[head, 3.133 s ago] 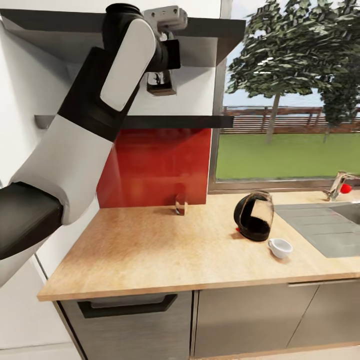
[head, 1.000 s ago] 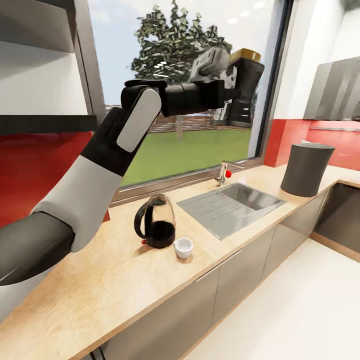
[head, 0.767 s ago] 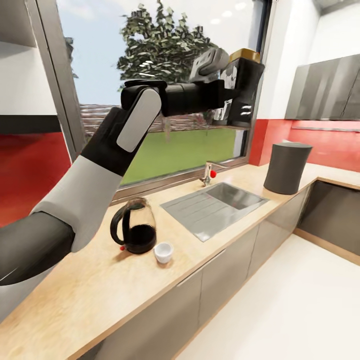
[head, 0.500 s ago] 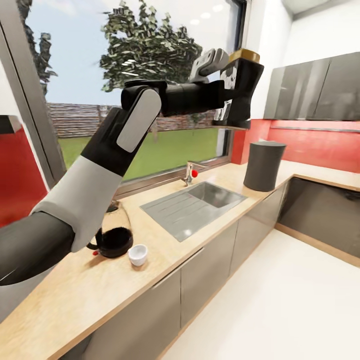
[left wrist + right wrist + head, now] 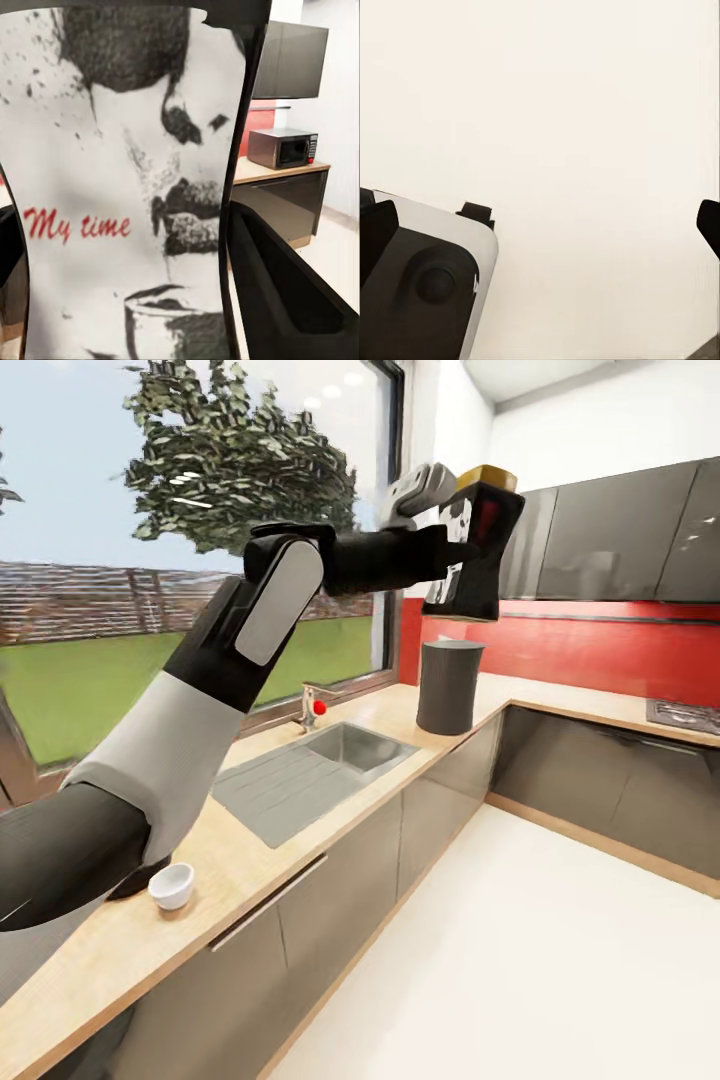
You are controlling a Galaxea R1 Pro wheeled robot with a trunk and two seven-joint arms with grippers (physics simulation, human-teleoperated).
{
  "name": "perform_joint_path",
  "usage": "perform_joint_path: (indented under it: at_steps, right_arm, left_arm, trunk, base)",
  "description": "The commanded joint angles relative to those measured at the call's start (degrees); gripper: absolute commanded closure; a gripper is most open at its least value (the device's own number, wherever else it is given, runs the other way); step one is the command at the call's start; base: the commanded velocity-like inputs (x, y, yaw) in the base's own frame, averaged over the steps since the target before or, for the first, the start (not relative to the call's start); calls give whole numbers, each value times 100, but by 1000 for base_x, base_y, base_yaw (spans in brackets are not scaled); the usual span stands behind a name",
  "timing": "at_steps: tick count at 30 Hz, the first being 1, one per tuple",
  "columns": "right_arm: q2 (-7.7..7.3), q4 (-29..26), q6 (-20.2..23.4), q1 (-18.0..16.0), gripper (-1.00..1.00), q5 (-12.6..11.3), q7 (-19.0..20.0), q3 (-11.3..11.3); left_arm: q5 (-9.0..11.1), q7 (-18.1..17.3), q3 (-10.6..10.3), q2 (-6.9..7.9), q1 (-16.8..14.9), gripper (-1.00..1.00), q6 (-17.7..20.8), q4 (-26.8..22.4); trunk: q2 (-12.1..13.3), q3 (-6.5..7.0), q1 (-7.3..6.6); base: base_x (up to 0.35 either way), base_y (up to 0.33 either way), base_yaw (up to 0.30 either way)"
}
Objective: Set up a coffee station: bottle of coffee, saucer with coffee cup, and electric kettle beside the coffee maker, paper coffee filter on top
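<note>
We hold the coffee bottle (image 5: 476, 540) upright, yellow lid up and long axis vertical, high in the air in our left gripper (image 5: 462, 545), whose fingers (image 5: 289, 289) are closed on its sides; its white label reads "My time". It hangs above the coffee maker (image 5: 447, 686) on the table (image 5: 235, 865), with the cup (image 5: 171, 885) far back beside our arm. Since the earlier frame our view has swung right; our right gripper is open and empty.
</note>
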Motion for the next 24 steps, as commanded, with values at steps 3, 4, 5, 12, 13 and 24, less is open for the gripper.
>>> perform_joint_path:
  at_steps: [3,4,5,12,13,24]
  right_arm:
    - [-1,18,-30,-10,-100,5,3,24]
    - [-1,18,-29,-10,-100,6,2,24]
    - [-1,18,-31,-10,-100,8,0,24]
    - [-1,17,-33,-10,-100,3,2,24]
    - [-1,17,-34,-10,-100,5,3,24]
    - [-1,18,-34,-10,-100,7,-1,24]
  left_arm:
    - [3,-20,5,-2,-8,100,26,10]
    - [3,-20,5,-2,-8,100,26,11]
    - [3,-20,5,-2,-8,100,26,12]
    - [2,-20,5,-2,-8,100,26,13]
    - [2,-20,5,-2,-8,100,26,13]
    - [-2,-569,-8,-2,735,100,-466,-37]
  trunk:
    - [-8,-9,1]
    - [-8,-9,1]
    - [-8,-9,1]
    - [-8,-9,1]
    - [-8,-9,1]
    - [-8,-9,1]
  base:
    - [0,-308,-282]
    - [0,-308,-282]
    - [0,-308,-282]
    - [0,-308,-282]
    - [0,-308,-283]
    - [0,-237,-227]
